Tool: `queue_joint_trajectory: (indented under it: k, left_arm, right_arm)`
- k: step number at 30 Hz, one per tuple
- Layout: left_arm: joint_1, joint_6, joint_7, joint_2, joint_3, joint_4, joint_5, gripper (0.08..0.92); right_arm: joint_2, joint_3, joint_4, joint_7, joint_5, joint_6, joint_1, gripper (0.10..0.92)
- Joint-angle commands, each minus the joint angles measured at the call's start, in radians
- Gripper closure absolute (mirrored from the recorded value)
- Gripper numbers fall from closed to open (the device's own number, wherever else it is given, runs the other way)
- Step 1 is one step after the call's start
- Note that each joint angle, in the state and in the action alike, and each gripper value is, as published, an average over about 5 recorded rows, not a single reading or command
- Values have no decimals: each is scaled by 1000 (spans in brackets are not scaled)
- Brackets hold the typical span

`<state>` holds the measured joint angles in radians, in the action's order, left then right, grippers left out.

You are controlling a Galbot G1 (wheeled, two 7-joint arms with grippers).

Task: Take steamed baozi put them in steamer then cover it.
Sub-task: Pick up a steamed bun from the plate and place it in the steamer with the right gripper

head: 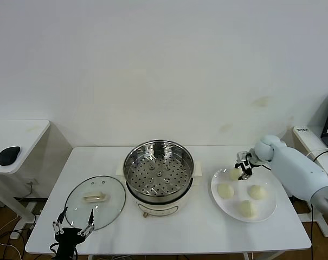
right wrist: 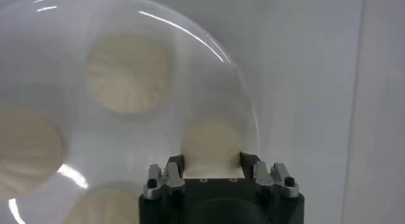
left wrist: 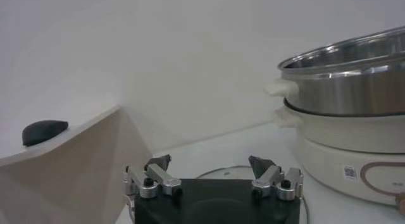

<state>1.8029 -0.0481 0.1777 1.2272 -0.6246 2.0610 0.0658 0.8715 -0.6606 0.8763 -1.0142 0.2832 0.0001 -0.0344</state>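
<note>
Steamer [head: 159, 177] at tabletop [head: 207, 227] centre. Cover [head: 95, 201] flat on tabletop, left of steamer, just beside it. Plate [head: 268, 211] right of steamer, carrying four baozi [head: 225, 190]. Right gripper [head: 243, 167] over plate's far edge, fingers [right wrist: 175, 166] around farthest baozi. Left gripper [head: 72, 228] at near edge, beside cover.
</note>
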Motion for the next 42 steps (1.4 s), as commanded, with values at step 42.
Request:
queue_joint_trajectory:
  k: [42]
  left_arm:
    - [-19, -8, -8, -46, -41, 5, 83, 177]
  right_arm:
    - [461, -681, 188, 173, -219, 401, 571, 456]
